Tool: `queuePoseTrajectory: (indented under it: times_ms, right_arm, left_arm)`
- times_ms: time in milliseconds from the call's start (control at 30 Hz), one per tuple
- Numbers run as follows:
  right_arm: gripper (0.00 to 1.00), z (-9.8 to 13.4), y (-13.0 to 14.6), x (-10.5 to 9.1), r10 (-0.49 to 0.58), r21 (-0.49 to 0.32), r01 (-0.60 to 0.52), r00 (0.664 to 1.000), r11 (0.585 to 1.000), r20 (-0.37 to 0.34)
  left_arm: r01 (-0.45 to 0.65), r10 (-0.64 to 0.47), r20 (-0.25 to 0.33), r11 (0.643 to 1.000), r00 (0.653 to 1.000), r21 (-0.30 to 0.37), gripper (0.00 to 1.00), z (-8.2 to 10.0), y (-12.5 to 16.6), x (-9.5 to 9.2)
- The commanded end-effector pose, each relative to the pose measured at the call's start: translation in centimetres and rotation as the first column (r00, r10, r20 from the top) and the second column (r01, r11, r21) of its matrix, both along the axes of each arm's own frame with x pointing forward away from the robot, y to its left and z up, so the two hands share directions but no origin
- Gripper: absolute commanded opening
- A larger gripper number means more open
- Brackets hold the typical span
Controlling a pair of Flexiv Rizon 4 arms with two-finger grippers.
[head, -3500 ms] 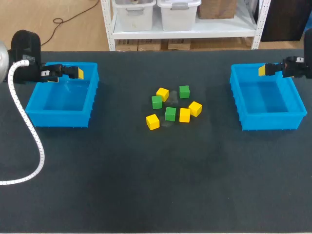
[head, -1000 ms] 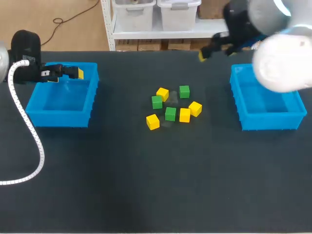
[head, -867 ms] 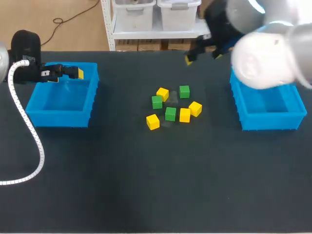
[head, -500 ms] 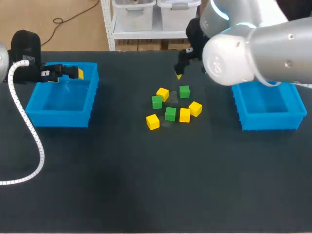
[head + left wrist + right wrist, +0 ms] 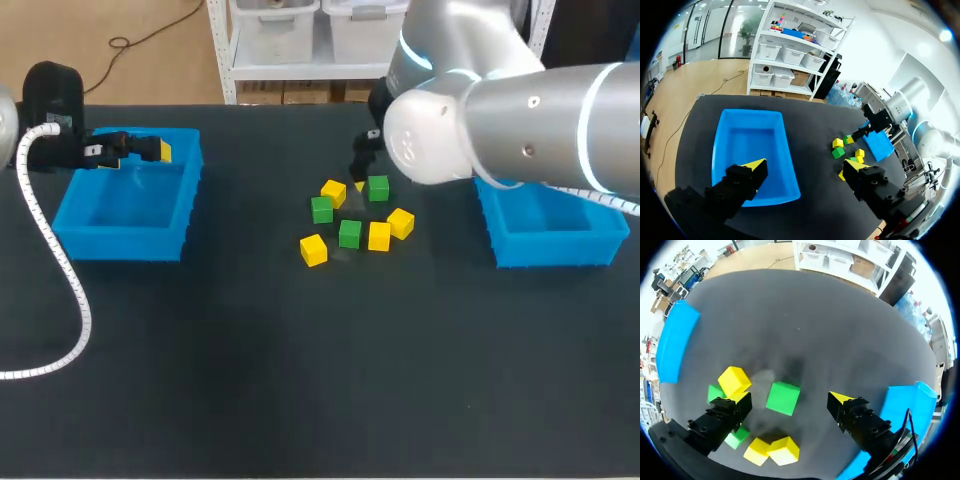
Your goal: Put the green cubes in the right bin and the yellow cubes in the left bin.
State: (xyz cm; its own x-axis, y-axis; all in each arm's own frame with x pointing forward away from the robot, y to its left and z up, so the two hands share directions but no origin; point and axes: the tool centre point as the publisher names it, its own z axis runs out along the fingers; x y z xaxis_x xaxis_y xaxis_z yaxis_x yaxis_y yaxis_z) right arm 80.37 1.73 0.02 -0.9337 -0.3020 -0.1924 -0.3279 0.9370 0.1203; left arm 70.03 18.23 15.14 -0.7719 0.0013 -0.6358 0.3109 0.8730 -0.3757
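Left gripper (image 5: 158,151): upper left of the head view, over the far rim of the left bin (image 5: 120,245). Fingers spread wide, holding nothing.
Right arm (image 5: 500,120): comes in from the upper right of the head view and reaches to the cube cluster.
Right gripper (image 5: 791,399): fingers apart, astride the far green cube (image 5: 378,188). Right wrist view shows a gap on each side of the cube, so no grip. Contact with the table (image 5: 300,380) cannot be judged.
Cube cluster: centre of the head view, slightly above the middle, all seven cubes on the table between the bins.
Green cubes: far green cube at the cluster's upper right; second green cube (image 5: 321,209) at its left; third green cube (image 5: 349,233) in the middle.
Yellow cubes: one (image 5: 333,193) at the upper left, just beside the right gripper's finger; one (image 5: 313,249) at the lower left; two touching (image 5: 379,236) (image 5: 401,222) at the lower right.
Right bin (image 5: 555,250): right edge of the head view, partly behind the right arm.
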Motion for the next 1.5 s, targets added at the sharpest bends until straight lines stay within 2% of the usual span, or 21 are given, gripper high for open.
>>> queuePoseTrajectory:
  times_ms: [33, 333, 367, 433, 467, 833, 933, 1133, 1233, 1267, 1300, 1333, 1500]
  right_arm:
    - [1.00, -1.0, 0.1, 1.2, -0.009, -0.017, 0.008, 1.000, 1.000, -0.023]
    - [1.00, -1.6, -0.1, 1.8, -0.025, -0.038, 0.024, 0.999, 0.999, -0.028]
    - [0.57, -1.7, -0.1, 1.8, -0.031, -0.043, 0.030, 0.999, 0.999, -0.023]
    - [0.12, -1.7, 0.0, 1.9, -0.030, -0.053, 0.029, 0.999, 0.998, -0.015]
    - [0.00, -1.7, 0.0, 1.9, -0.031, -0.056, 0.031, 0.999, 0.998, -0.012]
    - [0.00, -1.3, 0.4, 1.7, -0.023, -0.060, 0.023, 1.000, 0.998, -0.007]
    - [0.00, 0.5, 0.3, 1.6, -0.007, -0.069, 0.009, 1.000, 0.998, 0.027]
    - [0.00, 6.4, -1.6, 2.1, -0.025, -0.038, 0.031, 0.989, 0.999, 0.144]
    - [0.00, 7.7, -2.5, 2.3, -0.032, -0.042, 0.039, 0.985, 0.998, 0.168]
    - [0.19, 7.8, -2.6, 2.3, -0.034, -0.043, 0.042, 0.985, 0.998, 0.170]
    - [0.50, 7.8, -2.7, 2.3, -0.033, -0.051, 0.042, 0.985, 0.998, 0.171]
    - [1.00, 7.8, -2.7, 2.3, -0.033, -0.052, 0.042, 0.985, 0.998, 0.170]
    - [1.00, 7.6, -1.9, 1.2, 0.016, -0.061, -0.007, 0.989, 0.998, 0.144]
  left_arm:
    - [0.007, -0.006, 0.007, 1.000, 1.000, -0.010, 1.00, -0.2, 0.2, 0.0]
    - [0.007, -0.006, 0.007, 1.000, 1.000, -0.010, 1.00, -0.2, 0.2, 0.0]
    - [0.007, -0.006, 0.007, 1.000, 1.000, -0.010, 1.00, -0.2, 0.2, 0.0]
    - [0.007, -0.006, 0.007, 1.000, 1.000, -0.010, 1.00, -0.2, 0.2, 0.0]
    - [0.007, -0.006, 0.007, 1.000, 1.000, -0.010, 1.00, -0.2, 0.2, 0.0]
    - [0.007, -0.006, 0.007, 1.000, 1.000, -0.010, 1.00, -0.2, 0.2, 0.0]
    - [0.007, -0.006, 0.007, 1.000, 1.000, -0.010, 1.00, -0.2, 0.2, 0.0]
    - [0.007, -0.006, 0.007, 1.000, 1.000, -0.010, 1.00, -0.2, 0.2, 0.0]
    - [0.007, -0.006, 0.007, 1.000, 1.000, -0.010, 1.00, -0.2, 0.2, 0.0]
    - [0.007, -0.006, 0.007, 1.000, 1.000, -0.010, 1.00, -0.2, 0.2, 0.0]
    - [0.007, -0.006, 0.007, 1.000, 1.000, -0.010, 1.00, -0.2, 0.2, 0.0]
    - [0.007, -0.006, 0.007, 1.000, 1.000, -0.010, 1.00, -0.2, 0.2, 0.0]
    - [0.007, -0.006, 0.007, 1.000, 1.000, -0.010, 1.00, -0.2, 0.2, 0.0]
